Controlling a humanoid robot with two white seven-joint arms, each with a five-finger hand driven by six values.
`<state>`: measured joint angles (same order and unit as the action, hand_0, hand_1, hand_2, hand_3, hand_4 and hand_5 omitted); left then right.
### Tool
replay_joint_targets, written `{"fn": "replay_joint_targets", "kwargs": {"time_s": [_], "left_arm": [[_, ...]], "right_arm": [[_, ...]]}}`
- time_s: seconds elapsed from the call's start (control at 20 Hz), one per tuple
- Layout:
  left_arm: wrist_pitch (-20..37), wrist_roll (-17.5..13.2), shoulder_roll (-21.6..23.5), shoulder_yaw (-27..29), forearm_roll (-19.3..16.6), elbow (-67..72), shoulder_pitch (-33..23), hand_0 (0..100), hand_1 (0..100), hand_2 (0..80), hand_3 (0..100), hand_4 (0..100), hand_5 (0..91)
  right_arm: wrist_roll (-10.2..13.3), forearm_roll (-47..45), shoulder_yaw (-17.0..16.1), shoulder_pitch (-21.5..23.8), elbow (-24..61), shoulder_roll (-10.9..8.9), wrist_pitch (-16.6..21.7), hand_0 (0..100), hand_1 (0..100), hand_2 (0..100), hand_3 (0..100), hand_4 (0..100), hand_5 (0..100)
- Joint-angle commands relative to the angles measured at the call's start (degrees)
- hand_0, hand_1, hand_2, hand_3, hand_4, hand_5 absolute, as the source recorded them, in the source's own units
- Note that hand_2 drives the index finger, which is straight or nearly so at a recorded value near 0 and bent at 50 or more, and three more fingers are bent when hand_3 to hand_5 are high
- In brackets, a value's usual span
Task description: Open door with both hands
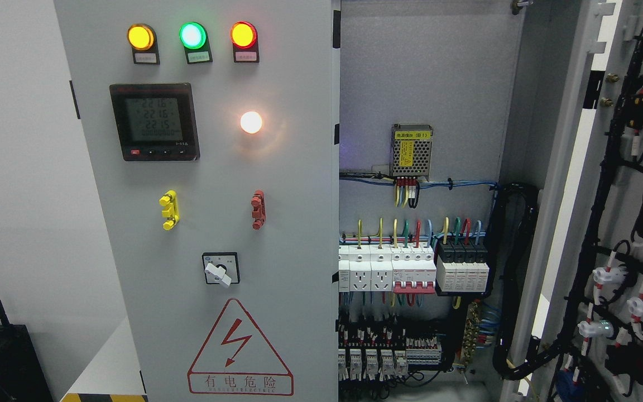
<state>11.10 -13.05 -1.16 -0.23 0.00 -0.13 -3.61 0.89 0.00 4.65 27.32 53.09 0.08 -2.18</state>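
1. Neither hand shows in the head view; no arm comes in at the lower corners or the bottom edge, so I cannot tell whether the fingers are apart, together or clamped on anything.
2. The left door (210,223) fills the picture from 9 o'clock to the middle. It appears closed, its long axis upright, its free edge (335,223) running top to bottom just right of centre.
3. The right door (623,223) stands swung open at 3 o'clock, its wired inner face showing.
4. Between them, the cabinet interior (422,167) lies exposed, with breakers (411,271) at about 5 o'clock.
5. I judge neither hand nearer, since both are hidden.
6. No handle is visible on the left door. The right door is cut off at the frame edge.
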Motion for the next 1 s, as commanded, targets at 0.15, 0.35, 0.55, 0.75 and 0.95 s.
{"fn": "replay_joint_targets", "kwargs": {"time_s": [0.15,0.35,0.55,0.75,0.95], "left_arm": [[-0.03,0.13,-0.86,2.08,-1.67,0.84,0.27,0,0,0.0,0,0,0.0],[-0.03,0.13,-0.95,2.25,-1.67,1.01,0.27,0,0,0.0,0,0,0.0],[-0.03,0.13,-0.95,2.25,-1.67,1.01,0.36,0,0,0.0,0,0,0.0],[-0.03,0.13,-0.95,2.25,-1.67,1.01,0.27,0,0,0.0,0,0,0.0],[-0.03,0.13,-0.95,2.25,-1.67,1.01,0.27,0,0,0.0,0,0,0.0]], "right_arm": [[-0.80,1.14,5.63,11.51,31.36,-6.32,7.44,38,0,0,0,0,0],[-0.89,0.88,8.97,13.46,36.47,-9.65,8.68,38,0,0,0,0,0],[-0.89,0.88,13.18,13.81,40.59,-10.80,10.79,38,0,0,0,0,0],[-0.89,0.97,16.97,12.93,43.24,-11.94,12.64,38,0,0,0,0,0],[-2.20,0.97,18.12,10.21,44.29,-12.38,13.17,38,0,0,0,0,0]]}}
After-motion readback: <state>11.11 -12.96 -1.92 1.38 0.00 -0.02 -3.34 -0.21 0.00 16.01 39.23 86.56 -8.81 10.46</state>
